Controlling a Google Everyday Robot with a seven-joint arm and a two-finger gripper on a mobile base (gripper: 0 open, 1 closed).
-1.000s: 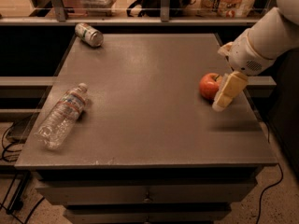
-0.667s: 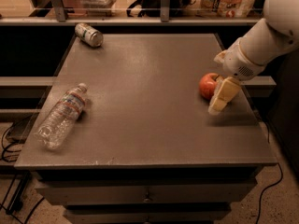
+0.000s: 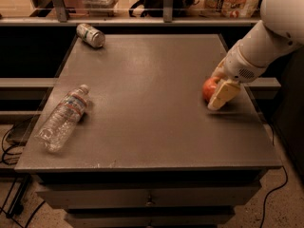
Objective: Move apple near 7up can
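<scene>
At 3 o'clock the hand (image 3: 214, 97) pressed against the apple (image 3: 208, 87) near the worktop's (image 3: 152, 94) right edge, grip unreadable. The 7up can (image 3: 90, 35) lay at 11, bare surface between.

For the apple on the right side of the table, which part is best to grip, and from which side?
Probably the apple across its widest middle, from above and the right, where the gripper is at it. It is round, with no handle, and it sits on the table near the right edge.
</scene>
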